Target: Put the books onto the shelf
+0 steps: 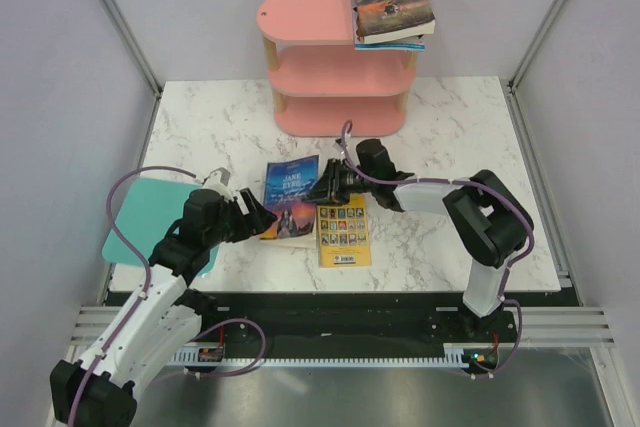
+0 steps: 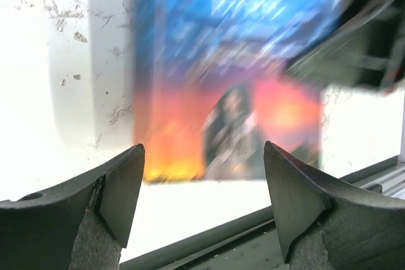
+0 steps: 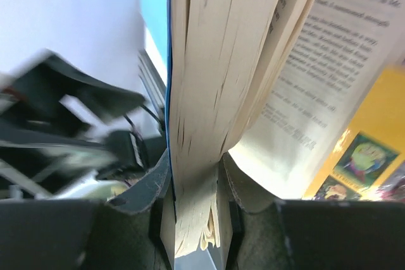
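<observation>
Marble table [image 1: 470,137] noted, shelf [image 1: 335,77] beyond both grippers. Found Jane Eyre [image 3: 202,80] pinched by part of its pages in right gripper [image 3: 195,184]. Judged light, floppy, prone to fanning; better gripped near spine. Found left gripper [image 2: 202,188] spread, just short of cover.

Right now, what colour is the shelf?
The shelf is pink with pale wooden posts; the top view shows it best.

Lab cell: aluminium frame [image 1: 118,19], plain white walls [image 1: 60,97]

The blue book [image 2: 234,74] cover is motion-blurred, its lettering unreadable in the left wrist view.
</observation>
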`<control>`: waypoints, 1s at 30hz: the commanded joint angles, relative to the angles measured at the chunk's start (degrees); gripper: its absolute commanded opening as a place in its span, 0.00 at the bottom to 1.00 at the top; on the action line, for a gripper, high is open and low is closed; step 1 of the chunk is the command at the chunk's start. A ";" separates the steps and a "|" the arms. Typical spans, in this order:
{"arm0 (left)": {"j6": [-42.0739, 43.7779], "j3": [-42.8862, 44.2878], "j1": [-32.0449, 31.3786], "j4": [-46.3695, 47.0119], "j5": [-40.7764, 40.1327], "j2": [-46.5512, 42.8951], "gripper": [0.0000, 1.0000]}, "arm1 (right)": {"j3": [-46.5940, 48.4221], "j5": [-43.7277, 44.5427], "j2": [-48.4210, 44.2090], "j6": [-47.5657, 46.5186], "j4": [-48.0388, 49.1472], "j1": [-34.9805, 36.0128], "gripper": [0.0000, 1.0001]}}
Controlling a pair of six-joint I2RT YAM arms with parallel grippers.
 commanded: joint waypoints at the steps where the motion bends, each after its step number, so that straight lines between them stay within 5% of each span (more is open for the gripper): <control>1: -0.03 -4.82 -0.05 9.50 1.87 -2.86 0.83 | 2.09 -9.18 -7.38 2.72 16.85 -3.04 0.00; 8: -1.18 -7.56 0.13 19.88 0.21 -3.67 0.96 | 3.14 -17.88 -8.52 5.53 20.99 -4.19 0.00; 15: 1.46 -3.96 0.48 24.12 1.96 3.00 0.97 | 1.92 -23.95 -8.70 7.20 23.27 -4.19 0.02; 20: -1.07 -3.78 0.74 30.61 8.02 7.93 0.95 | -0.89 -25.62 -6.51 25.42 48.10 -4.19 0.05; 25: -3.46 -5.01 0.74 36.85 12.68 9.96 0.60 | -0.38 -23.52 1.84 49.72 80.01 -4.36 0.06; 26: -3.20 -5.10 0.74 37.12 12.86 9.79 0.48 | -0.29 -23.43 2.54 49.83 80.06 -4.19 0.06; 30: -2.05 -4.23 1.00 36.69 14.70 9.87 0.29 | 0.24 -23.87 2.38 48.87 79.88 -4.19 0.07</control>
